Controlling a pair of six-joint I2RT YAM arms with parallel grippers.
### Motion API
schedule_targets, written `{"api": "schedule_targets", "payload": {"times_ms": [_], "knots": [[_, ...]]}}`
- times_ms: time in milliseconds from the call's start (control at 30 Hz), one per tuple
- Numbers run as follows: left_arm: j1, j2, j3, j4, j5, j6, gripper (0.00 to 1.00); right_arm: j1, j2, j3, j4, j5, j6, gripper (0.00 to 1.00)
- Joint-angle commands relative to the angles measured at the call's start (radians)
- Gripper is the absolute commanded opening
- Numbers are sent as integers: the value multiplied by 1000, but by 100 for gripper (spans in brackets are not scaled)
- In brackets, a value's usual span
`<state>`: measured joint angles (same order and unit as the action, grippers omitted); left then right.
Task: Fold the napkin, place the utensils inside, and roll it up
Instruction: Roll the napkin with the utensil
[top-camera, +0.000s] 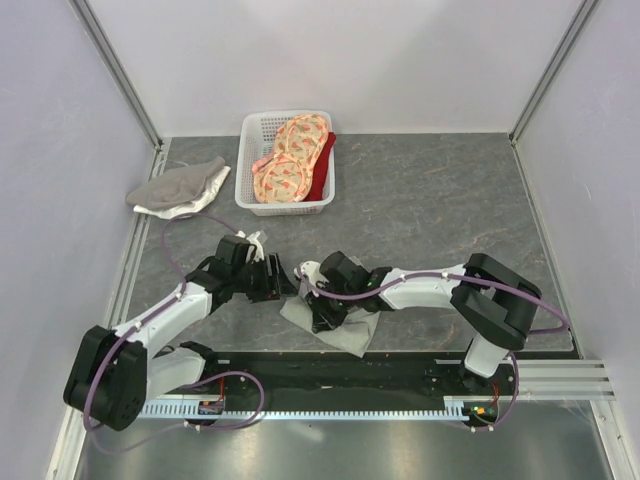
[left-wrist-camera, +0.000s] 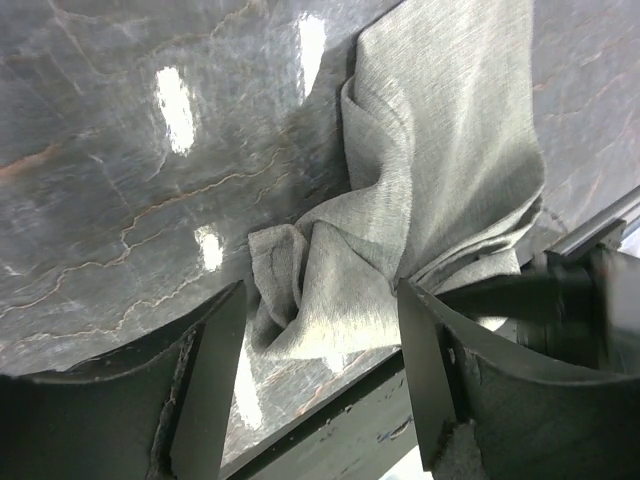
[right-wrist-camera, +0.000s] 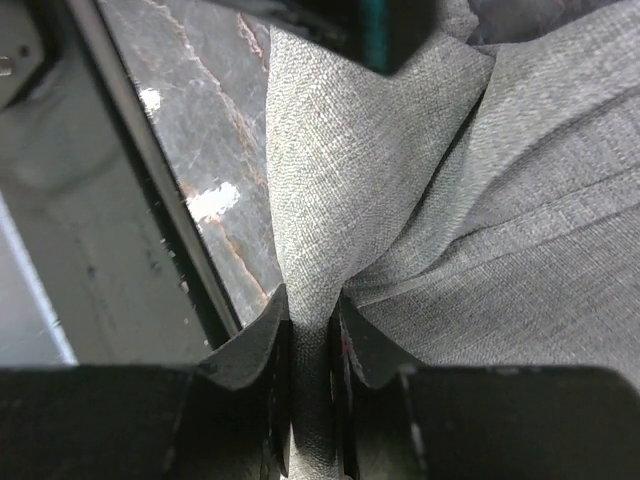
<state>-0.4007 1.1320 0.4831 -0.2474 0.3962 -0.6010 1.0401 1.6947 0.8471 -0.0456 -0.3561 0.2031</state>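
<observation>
At the near edge of the dark marbled table (top-camera: 440, 190), the grey-green napkin (top-camera: 345, 332) lies crumpled between the two grippers. The right gripper (right-wrist-camera: 315, 310) has its jaws nearly together, pinching a raised fold of the napkin. The left gripper (left-wrist-camera: 320, 292) stands with its jaws wide apart and grips nothing; the bunched cloth lies on the table just ahead of its fingers (left-wrist-camera: 215, 370). At the far side sits a white basket (top-camera: 247, 165) holding orange-pink patterned cloths (top-camera: 290, 160) and a red cloth (top-camera: 322, 178), with a grey-and-white cloth (top-camera: 180, 188) just left of it.
</observation>
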Motion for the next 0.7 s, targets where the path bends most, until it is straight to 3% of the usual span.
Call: {"api": "schedule_targets", "payload": {"times_ms": [0, 167, 367, 667], "knots": [[3, -84, -43, 36, -8, 4, 70, -76, 59, -39, 6, -250, -17, 18], [3, -152, -136, 170, 76, -29, 72, -158, 141, -19, 10, -408, -42, 18], [3, -124, -175, 229, 109, -34, 67, -235, 230, 9, 13, -521, -63, 16], [2, -17, -176, 327, 122, -14, 48, -268, 306, 40, 9, -560, -76, 16]]}}
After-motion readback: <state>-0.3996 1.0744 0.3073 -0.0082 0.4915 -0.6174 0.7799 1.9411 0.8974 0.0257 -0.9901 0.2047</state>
